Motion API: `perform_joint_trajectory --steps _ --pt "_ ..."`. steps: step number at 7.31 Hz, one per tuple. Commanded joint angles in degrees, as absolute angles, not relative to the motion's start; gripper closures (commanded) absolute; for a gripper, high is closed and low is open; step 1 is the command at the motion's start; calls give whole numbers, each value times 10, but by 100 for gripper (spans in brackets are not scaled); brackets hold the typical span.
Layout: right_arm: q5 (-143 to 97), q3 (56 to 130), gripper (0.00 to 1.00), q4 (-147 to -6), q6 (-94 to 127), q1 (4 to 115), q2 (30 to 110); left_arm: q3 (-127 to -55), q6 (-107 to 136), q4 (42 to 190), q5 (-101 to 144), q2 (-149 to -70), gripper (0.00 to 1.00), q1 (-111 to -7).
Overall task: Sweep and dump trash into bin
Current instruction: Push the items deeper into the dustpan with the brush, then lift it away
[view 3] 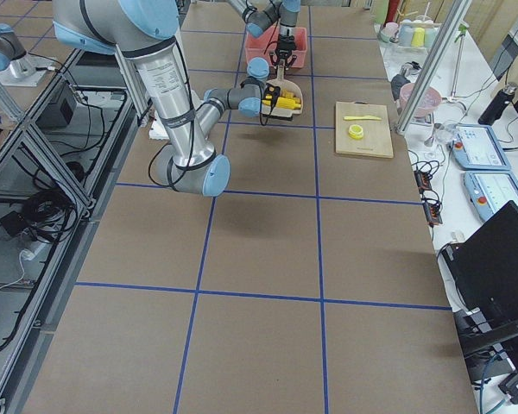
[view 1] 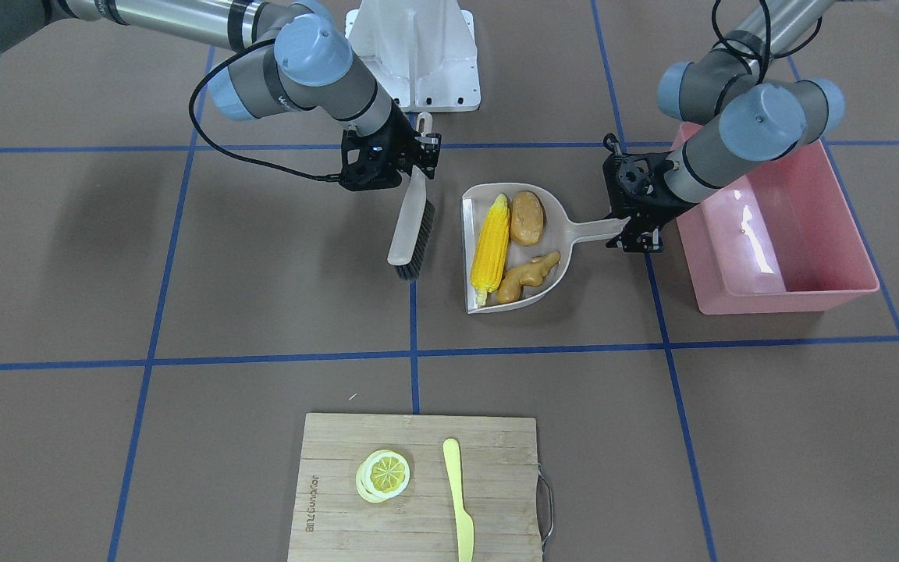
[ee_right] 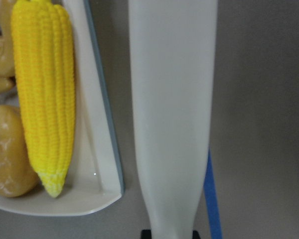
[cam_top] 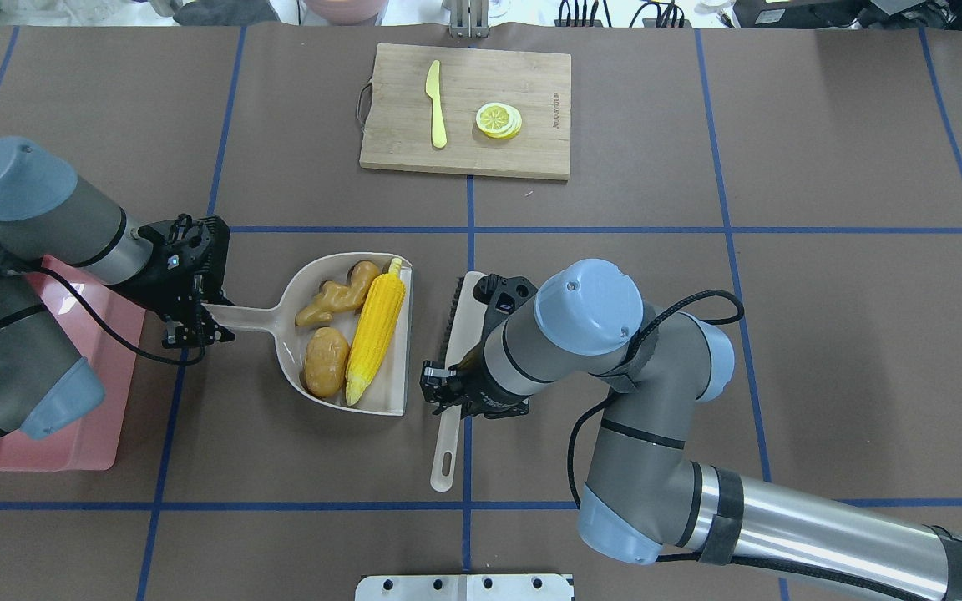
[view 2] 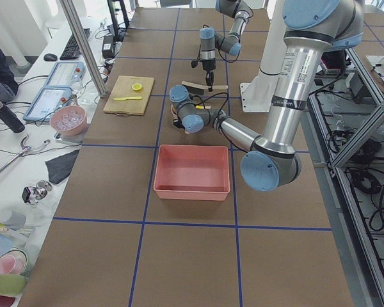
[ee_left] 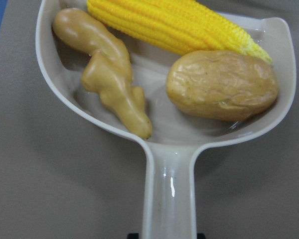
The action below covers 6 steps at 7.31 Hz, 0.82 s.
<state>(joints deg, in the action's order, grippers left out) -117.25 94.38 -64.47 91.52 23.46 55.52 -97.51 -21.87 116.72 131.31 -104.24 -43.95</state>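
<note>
Chiefly, the risk is spillage: the yellow toy corn cob (cam_top: 375,330) lies along the open lip of the beige long-handled plastic dustpan (cam_top: 251,317), so a mouth-down tilt while lifting would likely roll it out. Clipping the rim of the pink rectangular plastic tub (view 1: 789,300) could also jolt loose the brown lumpy potato piece (cam_top: 326,361) and tan knobbly ginger root (cam_top: 337,296). All three sit in the pan. The cob's long axis runs crosswise to the handle, tapered tip toward the robot. The left gripper (cam_top: 197,324) clamps the pan's handle, and the right gripper (cam_top: 448,392) clamps the beige hand brush (cam_top: 464,305).

Overhead, the left arm (cam_top: 22,209) hides much of the bin (cam_top: 113,417)
</note>
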Motion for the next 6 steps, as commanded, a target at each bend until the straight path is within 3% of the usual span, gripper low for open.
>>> perform_joint_trajectory --steps 1,4,6 --pt "-1193 979 100 -730 876 260 574 -976 -220 1169 1313 -1042 78 -439" --pt "-1219 994 100 -835 817 300 579 -978 -221 1172 1313 -1042 81 -439" --pt "-1220 1063 100 -929 765 322 630 -981 -223 1174 1313 -1042 100 -439"
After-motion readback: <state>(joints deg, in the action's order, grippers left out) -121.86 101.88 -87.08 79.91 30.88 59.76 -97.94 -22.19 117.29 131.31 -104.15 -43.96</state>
